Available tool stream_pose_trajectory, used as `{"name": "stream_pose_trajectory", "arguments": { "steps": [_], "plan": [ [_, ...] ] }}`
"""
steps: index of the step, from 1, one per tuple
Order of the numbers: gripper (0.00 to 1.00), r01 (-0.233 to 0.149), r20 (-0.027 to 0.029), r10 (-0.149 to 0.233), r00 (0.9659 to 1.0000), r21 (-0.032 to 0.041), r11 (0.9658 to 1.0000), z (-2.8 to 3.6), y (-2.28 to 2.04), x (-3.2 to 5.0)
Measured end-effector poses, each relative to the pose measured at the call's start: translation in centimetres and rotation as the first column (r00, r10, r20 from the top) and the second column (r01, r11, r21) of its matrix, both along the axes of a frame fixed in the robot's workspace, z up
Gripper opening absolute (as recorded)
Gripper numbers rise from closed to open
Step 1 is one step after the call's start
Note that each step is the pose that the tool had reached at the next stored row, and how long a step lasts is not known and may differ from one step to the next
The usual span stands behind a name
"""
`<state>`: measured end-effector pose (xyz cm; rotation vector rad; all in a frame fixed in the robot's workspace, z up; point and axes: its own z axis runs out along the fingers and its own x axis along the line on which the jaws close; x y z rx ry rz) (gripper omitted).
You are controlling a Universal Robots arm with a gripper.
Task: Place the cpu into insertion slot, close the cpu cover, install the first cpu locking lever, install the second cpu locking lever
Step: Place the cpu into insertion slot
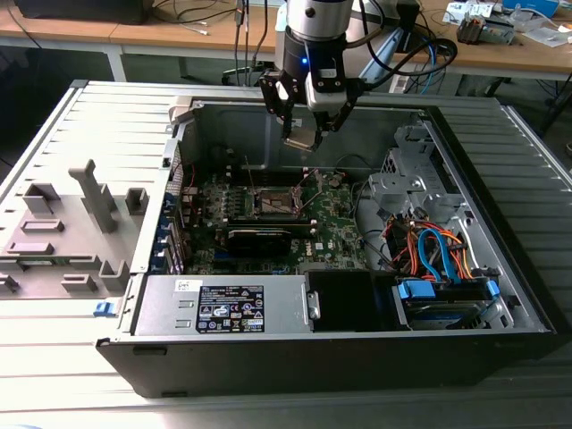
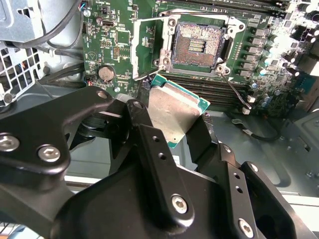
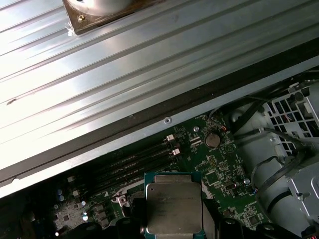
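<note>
My gripper hangs above the motherboard inside the open computer case, shut on the cpu. In the second wrist view the cpu, silver-topped with a green edge, sits tilted between the black fingers. Just beyond it lies the insertion slot, open, with its dark contact field exposed. The cpu cover is swung open beside the slot. In the first wrist view the cpu is over the green board, by the long memory slots. In the exterior view the slot lies below and slightly left of the gripper.
A long black card lies just in front of the socket. The power supply fills the case's near side, and a drive cage with orange and blue cables stands on the exterior view's right. A grey fixture tray is outside, left.
</note>
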<state>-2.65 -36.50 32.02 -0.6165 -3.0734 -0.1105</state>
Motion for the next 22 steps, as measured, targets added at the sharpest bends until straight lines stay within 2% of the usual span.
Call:
{"name": "stream_pose_trajectory", "arguments": {
  "steps": [22],
  "plan": [
    [0.55,0.012,-0.0001,-0.012,0.9999,0.0000,0.9999,-0.07,0.00,0.00]
  ]
}}
